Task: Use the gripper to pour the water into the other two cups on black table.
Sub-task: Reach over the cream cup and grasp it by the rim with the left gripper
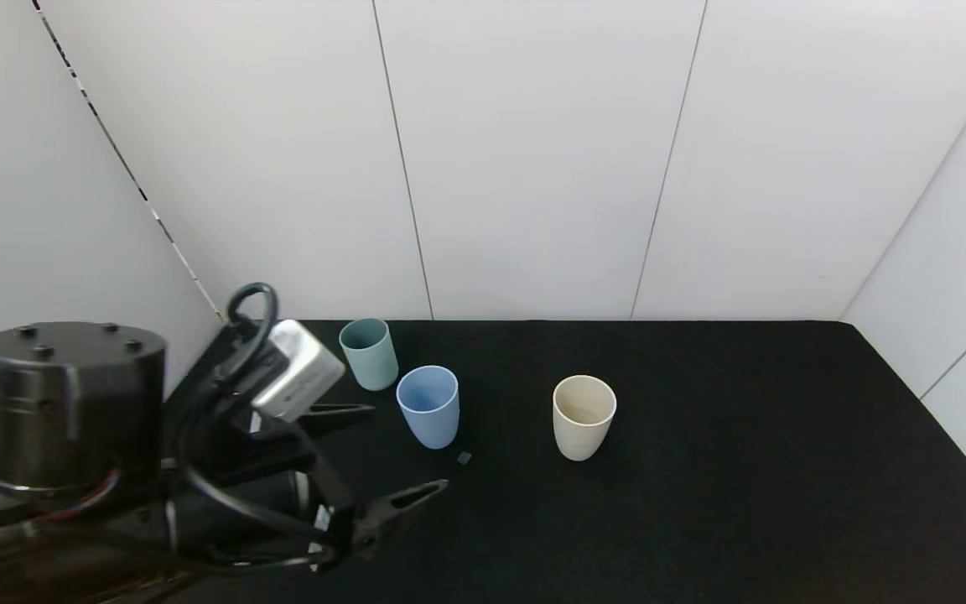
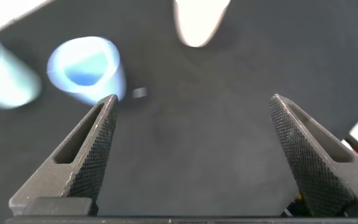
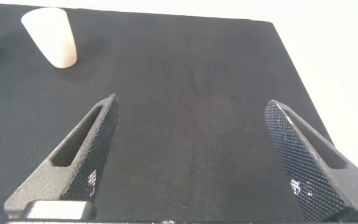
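Observation:
The sage green cup [image 1: 370, 354] and the light blue cup [image 1: 428, 407] stand upright side by side at the back left of the black table [image 1: 701, 503]. A cream-beige cup [image 1: 584, 417] stands upright to their right, apart from them. I cannot make out water in any cup. My left gripper [image 1: 407, 446] is open and empty, just in front of the blue cup and left of the cream one. The left wrist view shows it [image 2: 194, 98] over bare table, with the blue cup [image 2: 86, 65] beyond one fingertip. My right gripper [image 3: 191, 101] is open and empty over bare table.
A small grey scrap [image 1: 464, 457] lies on the table in front of the blue cup. White wall panels close the back and both sides. In the right wrist view the cream cup [image 3: 50, 36] stands far off and the table's edge [image 3: 291, 56] runs alongside.

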Controlling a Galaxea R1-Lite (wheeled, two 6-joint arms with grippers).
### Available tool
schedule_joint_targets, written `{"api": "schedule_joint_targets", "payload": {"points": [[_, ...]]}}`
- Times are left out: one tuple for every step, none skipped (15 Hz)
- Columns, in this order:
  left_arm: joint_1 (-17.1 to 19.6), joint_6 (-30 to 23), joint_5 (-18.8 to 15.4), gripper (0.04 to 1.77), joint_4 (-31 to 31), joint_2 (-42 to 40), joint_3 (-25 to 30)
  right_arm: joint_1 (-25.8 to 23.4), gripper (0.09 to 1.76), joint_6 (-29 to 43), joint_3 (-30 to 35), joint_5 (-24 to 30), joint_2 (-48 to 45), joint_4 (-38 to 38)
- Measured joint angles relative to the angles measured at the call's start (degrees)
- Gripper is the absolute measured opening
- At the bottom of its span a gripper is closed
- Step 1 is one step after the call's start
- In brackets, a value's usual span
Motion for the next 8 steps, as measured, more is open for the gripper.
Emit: {"api": "schedule_joint_targets", "payload": {"points": [[-1.4,0.0,-0.2,1.72,-0.2,3.1,-1.7,0.0,1.71,0.0,0.0,0.0,0.0,0.0],[-2.3,-0.1,-0.5,1.72,-0.9,5.8,-3.1,0.0,1.71,0.0,0.0,0.0,0.0,0.0],[-2.9,-0.1,-0.6,1.72,-2.0,8.5,-4.5,0.0,1.71,0.0,0.0,0.0,0.0,0.0],[-3.3,0.0,-0.8,1.72,-3.6,11.4,-5.7,0.0,1.71,0.0,0.0,0.0,0.0,0.0],[-3.6,0.0,-0.8,1.72,-5.4,14.1,-6.7,0.0,1.71,0.0,0.0,0.0,0.0,0.0],[-3.7,0.0,-0.8,1.72,-7.1,16.7,-7.6,0.0,1.71,0.0,0.0,0.0,0.0,0.0],[-3.8,0.0,-0.8,1.72,-8.4,19.2,-8.7,0.1,1.71,0.0,0.0,0.0,0.0,0.0],[-3.8,0.0,-0.8,1.72,-9.1,21.8,-9.9,0.1,1.71,0.0,0.0,0.0,0.0,0.0]]}}
